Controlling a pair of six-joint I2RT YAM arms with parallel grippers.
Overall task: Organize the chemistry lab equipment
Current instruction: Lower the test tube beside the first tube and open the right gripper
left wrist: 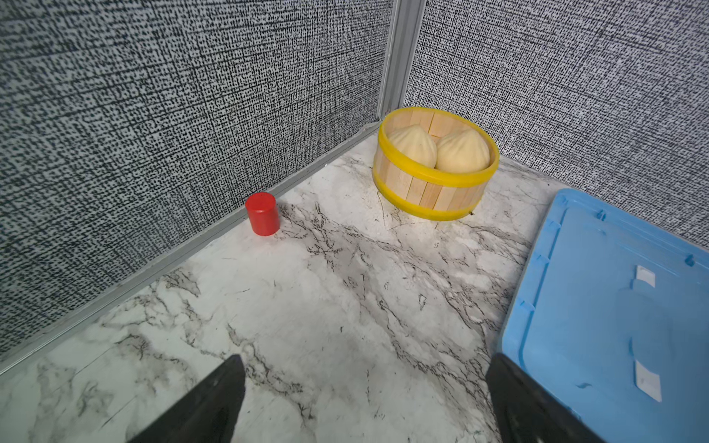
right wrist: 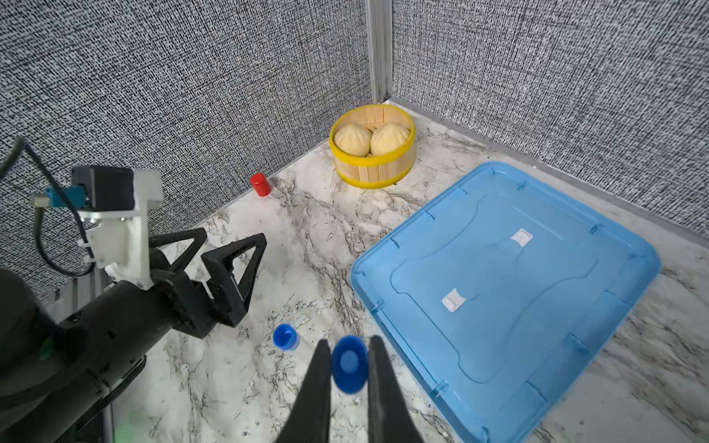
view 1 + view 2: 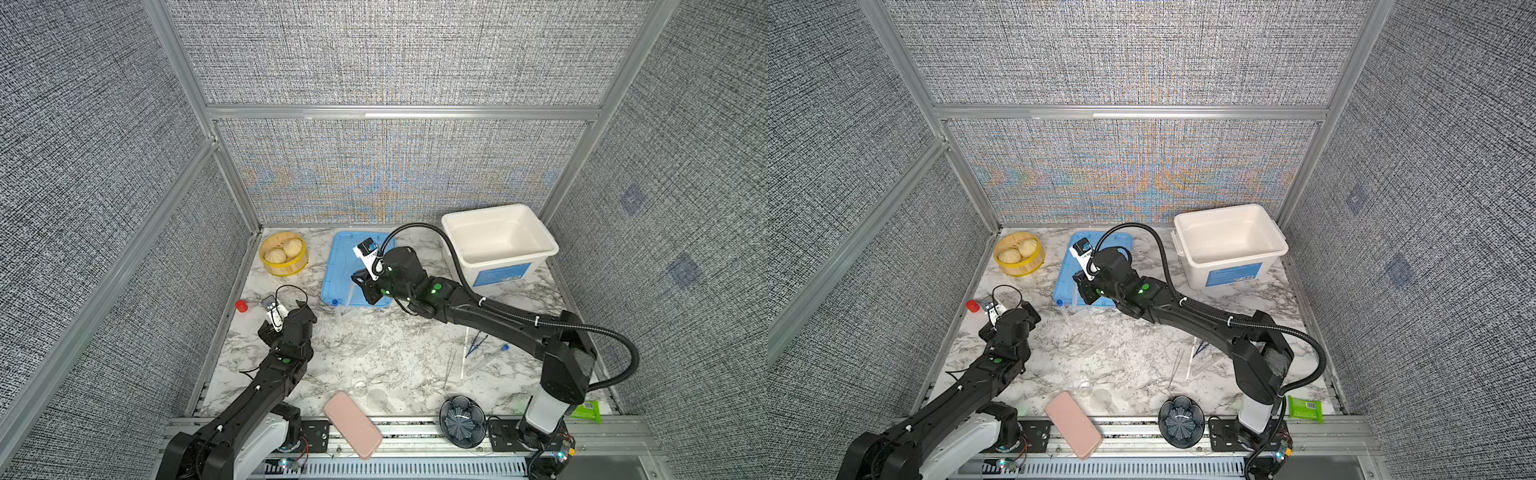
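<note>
- The right pincer (image 2: 350, 345) is seen clamped on a clear tube (image 2: 350, 363). Its blue cap faces the right wrist camera end-on, between the 2 fingers.
- In both top views that pincer is found at the centre of the frame, over the lower edge of a blue lid (image 3: 345, 257) lying flat on the marble worktop (image 3: 395, 332).
- A 2nd blue-capped tube (image 3: 336, 305) is stood upright on the worktop just beside the lid's lower-left corner, free of both pincers.
- A 3rd blue-capped tube (image 3: 498, 351) is laid at the lower right of the worktop, below the right arm.
- Just left of it, the dark blue tweezers (image 3: 476, 343), a long white stick (image 3: 464, 353) and the thin silver tweezers (image 3: 450, 365) are grouped close together. Whether they touch cannot be told.
- The left pincer (image 1: 364, 364) is held with its fingers wide apart and nothing between them, above bare worktop at the left of the frame.
- A small red cup (image 3: 241, 306) is stood at the left wall, near the left pincer.
- A yellow-rimmed steamer basket (image 3: 286, 270) with 2 buns is set in the upper-left corner of the worktop.
- An open white bin (image 3: 498, 237) is placed in the upper-right corner.
- A dark flower-shaped bowl (image 3: 462, 419) is set at the lower edge, right of centre.
</note>
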